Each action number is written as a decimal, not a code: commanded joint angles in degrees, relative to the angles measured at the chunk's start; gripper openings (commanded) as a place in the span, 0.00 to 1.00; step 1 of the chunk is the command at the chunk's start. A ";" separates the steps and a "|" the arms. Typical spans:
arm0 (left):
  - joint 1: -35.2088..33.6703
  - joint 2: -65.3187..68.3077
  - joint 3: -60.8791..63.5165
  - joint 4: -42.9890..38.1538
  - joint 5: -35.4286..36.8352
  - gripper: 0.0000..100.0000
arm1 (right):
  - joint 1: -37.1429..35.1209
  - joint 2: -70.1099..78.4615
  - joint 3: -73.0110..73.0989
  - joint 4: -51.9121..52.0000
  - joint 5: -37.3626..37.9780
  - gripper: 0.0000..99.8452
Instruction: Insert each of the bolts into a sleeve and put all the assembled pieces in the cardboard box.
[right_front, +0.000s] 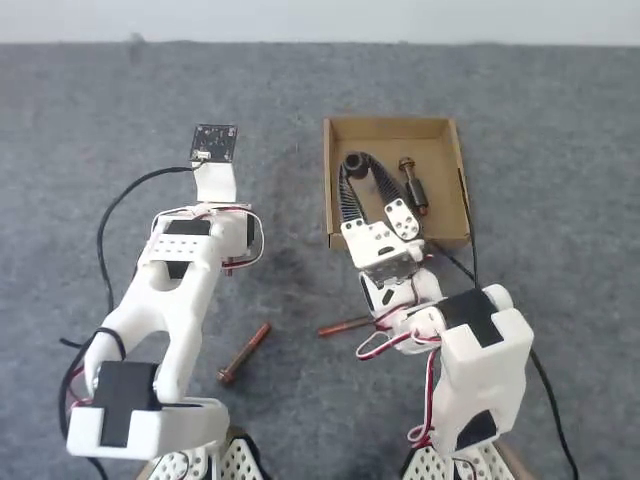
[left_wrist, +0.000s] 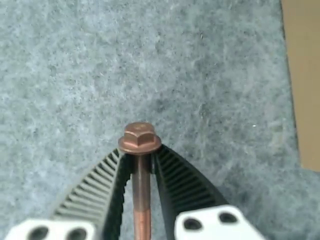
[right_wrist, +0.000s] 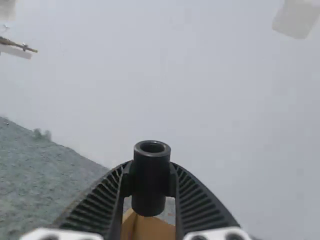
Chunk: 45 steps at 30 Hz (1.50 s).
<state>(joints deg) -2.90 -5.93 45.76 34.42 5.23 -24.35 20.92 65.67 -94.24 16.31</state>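
Note:
My left gripper (left_wrist: 140, 152) is shut on a copper bolt (left_wrist: 140, 140), whose hex head sticks out past the fingertips above the grey carpet. My right gripper (right_wrist: 150, 167) is shut on a black sleeve (right_wrist: 151, 177), open end up, and tilts upward toward the wall. From above, that gripper (right_front: 353, 178) and its sleeve (right_front: 355, 162) hang over the cardboard box (right_front: 335, 185). One assembled bolt and sleeve (right_front: 413, 186) lies inside the box. Two loose bolts lie on the carpet, one (right_front: 245, 352) beside the left arm and one (right_front: 343, 325) by the right arm's wrist.
Grey carpet covers the table. An edge of the box (left_wrist: 306, 75) shows in the left wrist view, off to the gripper's side. Cables trail from both arms, one (right_front: 105, 255) looping on the carpet. A pale wall (right_wrist: 210, 75) rises behind the table.

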 joint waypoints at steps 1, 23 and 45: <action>-0.09 -3.16 -0.57 -1.41 -0.53 0.01 | -0.48 -1.01 1.41 -1.27 -6.15 0.01; -0.09 -3.16 -0.57 -1.49 -0.53 0.01 | -9.89 -1.10 18.90 -6.11 -12.40 0.01; 2.90 -3.87 -0.04 -1.49 -0.62 0.01 | -8.84 -13.41 29.54 0.04 -19.16 0.01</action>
<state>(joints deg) -0.44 -5.93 46.81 34.24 5.05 -34.02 10.37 93.36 -94.59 -2.42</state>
